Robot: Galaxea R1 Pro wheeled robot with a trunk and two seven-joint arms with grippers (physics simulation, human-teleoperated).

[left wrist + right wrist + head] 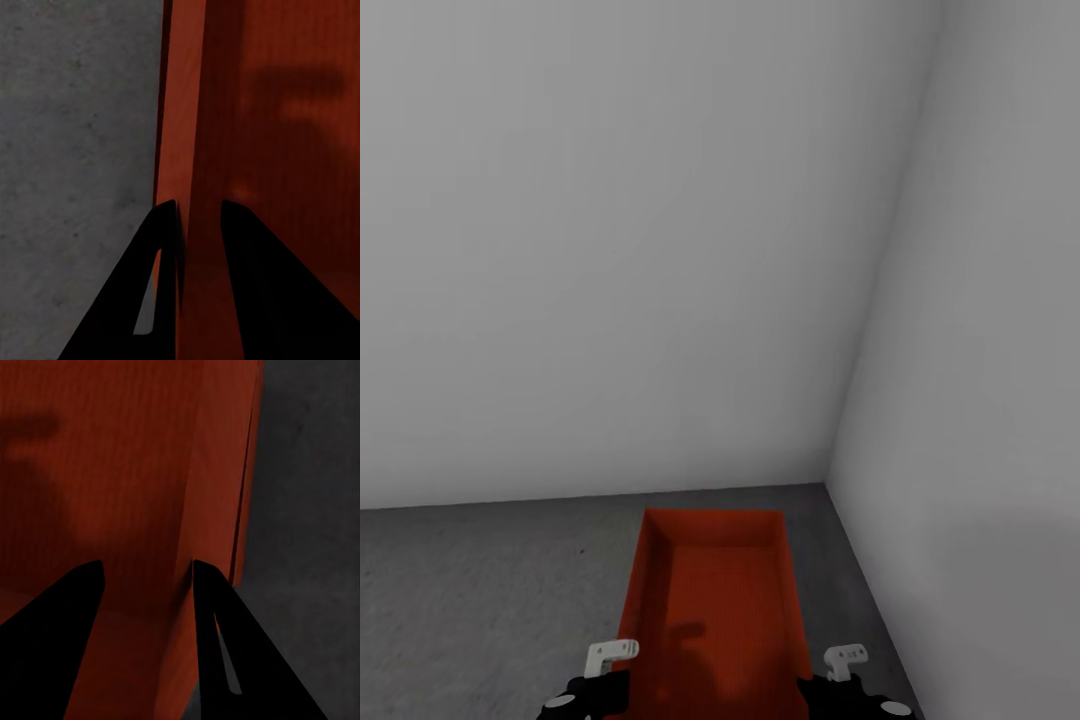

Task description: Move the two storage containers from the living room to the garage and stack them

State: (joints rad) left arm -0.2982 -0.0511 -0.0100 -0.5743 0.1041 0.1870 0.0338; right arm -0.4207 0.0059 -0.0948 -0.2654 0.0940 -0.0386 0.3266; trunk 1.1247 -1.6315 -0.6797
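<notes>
Near the wall corner [830, 485], both grippers' jaws straddle the bin [710, 590] walls, seemingly clamped. Risk: uneven release tips it onto the floor [480, 590].

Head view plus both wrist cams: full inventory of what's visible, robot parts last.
storage container: 1, orange-red, open top, over the concrete near the wall corner, held between both claws
floor: 1, dark grey mottled concrete, beneath the container
walls: 2, pale grey, meeting in a corner ahead on the right
left claw: 1, black fingers, straddling the container's left wall
right claw: 1, black fingers, straddling the container's right wall
</notes>
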